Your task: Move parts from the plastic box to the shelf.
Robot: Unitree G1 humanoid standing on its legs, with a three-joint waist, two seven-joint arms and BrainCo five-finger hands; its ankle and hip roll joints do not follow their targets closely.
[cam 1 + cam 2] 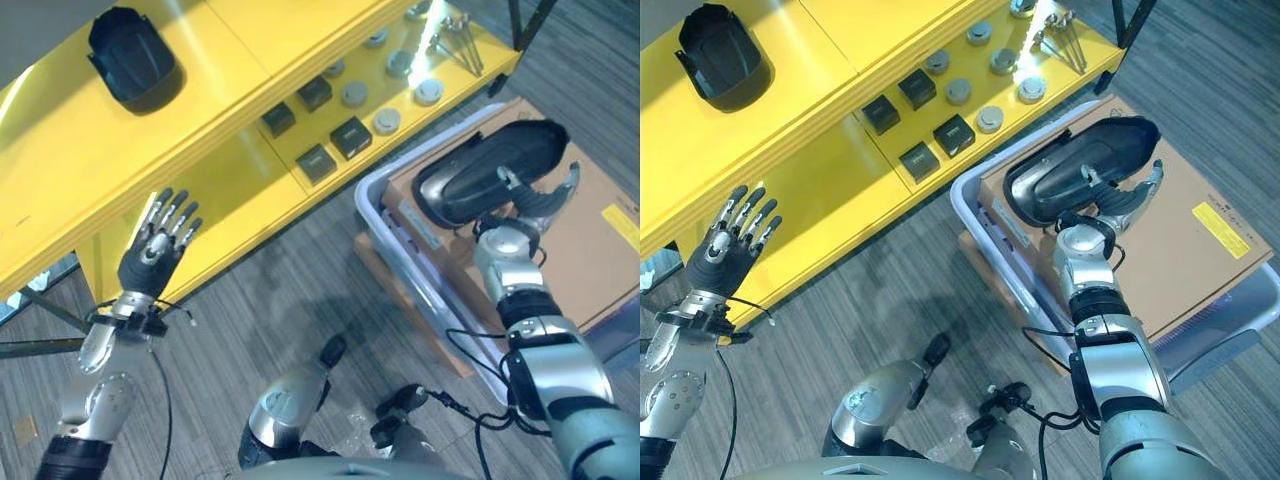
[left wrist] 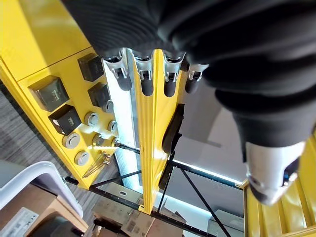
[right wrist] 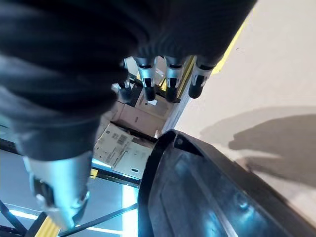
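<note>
Honestly your right hand fingers look spread open beside that black part; left hand hangs released.

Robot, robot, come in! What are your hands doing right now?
Right hand open beside black part above plastic box. Left hand open, empty, by yellow shelf. Nothing blocking.

Grey wood-grain plank floor runs underneath everything. Bright light glares off the upper yellow surfaces. Past them stands a black metal frame, with what may be stacked cardboard cartons behind it.
</note>
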